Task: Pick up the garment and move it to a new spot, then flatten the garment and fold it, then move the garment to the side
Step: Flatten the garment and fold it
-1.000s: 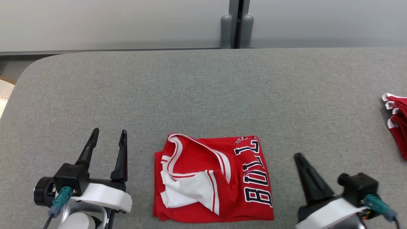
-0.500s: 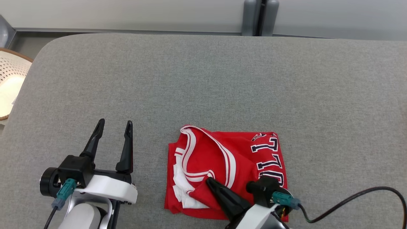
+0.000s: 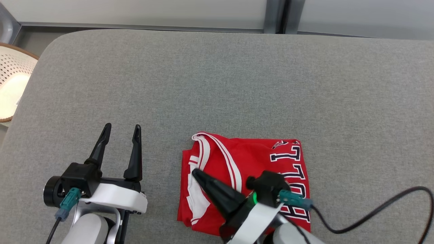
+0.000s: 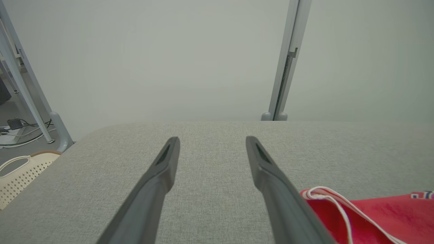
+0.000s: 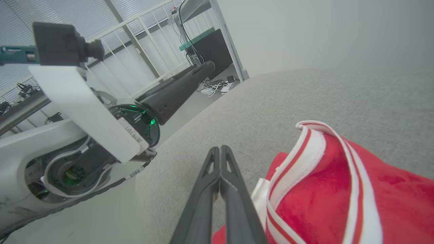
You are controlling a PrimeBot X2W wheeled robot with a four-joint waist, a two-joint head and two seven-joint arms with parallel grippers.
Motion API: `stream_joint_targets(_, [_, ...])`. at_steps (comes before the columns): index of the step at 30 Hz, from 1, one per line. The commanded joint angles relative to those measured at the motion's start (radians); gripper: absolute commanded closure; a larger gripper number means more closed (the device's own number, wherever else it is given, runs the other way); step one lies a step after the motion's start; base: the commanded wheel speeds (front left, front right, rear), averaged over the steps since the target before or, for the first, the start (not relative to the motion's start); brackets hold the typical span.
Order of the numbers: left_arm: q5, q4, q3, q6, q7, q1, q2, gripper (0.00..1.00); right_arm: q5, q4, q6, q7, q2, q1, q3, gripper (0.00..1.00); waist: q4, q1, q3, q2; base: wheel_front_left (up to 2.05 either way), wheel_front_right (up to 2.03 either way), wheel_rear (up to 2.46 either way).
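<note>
A: Head view: jersey (image 3: 257, 159) on the worktop (image 3: 217, 84); left tool (image 3: 122, 126) beside it, spread, empty.
B: Right wrist view shows the right tool (image 5: 218, 149) pinched together, holding nothing, at the jersey's edge. Its lettering reads "BULL".

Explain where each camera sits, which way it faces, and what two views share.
Head view: on the head, looking forward and down at the grey table and folded red jersey; left gripper open beside it, right gripper shut over it.
Left wrist view: on the left wrist, looking along its own spread fingers across the table to the wall; jersey at lower right.
Right wrist view: on the right wrist, looking along its own closed fingers past the jersey's edge toward the left gripper.
Shared: all three show jersey and table.
</note>
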Motion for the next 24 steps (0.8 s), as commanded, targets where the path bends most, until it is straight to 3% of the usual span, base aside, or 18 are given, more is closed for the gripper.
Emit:
stream_joint_targets(1, [0.001,0.001,0.007,0.001,-0.006,0.005,0.007,0.0,-0.016,-0.021,0.0,-0.029,-0.019,-0.012,-0.037,1.0,-0.008,0.0,-0.005,0.0,0.0,0.0,0.0])
stream_joint_targets(3, [0.002,0.002,0.009,0.002,-0.006,0.006,0.009,0.0,-0.021,-0.037,0.0,-0.043,-0.026,-0.008,-0.072,1.0,-0.012,0.0,-0.008,0.0,0.0,0.0,0.0])
stream_joint_targets(4, [0.003,0.002,0.01,0.003,-0.006,0.007,0.011,0.0,-0.033,-0.05,0.0,-0.055,-0.033,-0.001,-0.116,0.7,-0.016,0.0,-0.011,0.0,0.0,0.0,0.0])
stream_joint_targets(5, [0.005,0.002,0.012,0.004,-0.006,0.01,0.014,0.0,-0.048,-0.064,0.0,-0.063,-0.042,0.007,-0.168,0.47,-0.021,0.0,-0.014,0.0,0.0,0.0,0.0])
stream_joint_targets(6, [0.005,0.002,0.013,0.006,-0.005,0.013,0.016,0.0,-0.062,-0.077,0.0,-0.067,-0.049,0.021,-0.216,0.09,-0.026,0.0,-0.017,0.0,0.0,0.0,0.0])
stream_joint_targets(7, [0.007,0.0,0.014,0.007,-0.006,0.018,0.018,0.0,-0.078,-0.091,0.0,-0.068,-0.055,0.034,-0.263,0.0,-0.032,0.0,-0.021,0.0,0.0,0.0,0.0])
stream_joint_targets(15, [0.004,-0.008,0.021,0.014,-0.006,0.025,0.032,0.0,-0.205,-0.206,0.0,-0.021,-0.087,0.165,-0.607,0.0,-0.056,0.0,-0.04,0.0,0.0,0.0,0.0])
stream_joint_targets(24, [-0.003,-0.013,0.027,0.026,-0.002,0.069,0.053,0.0,-0.268,-0.305,0.0,0.04,-0.066,0.307,-0.756,0.0,-0.077,0.0,-0.09,0.0,0.0,0.0,0.0])
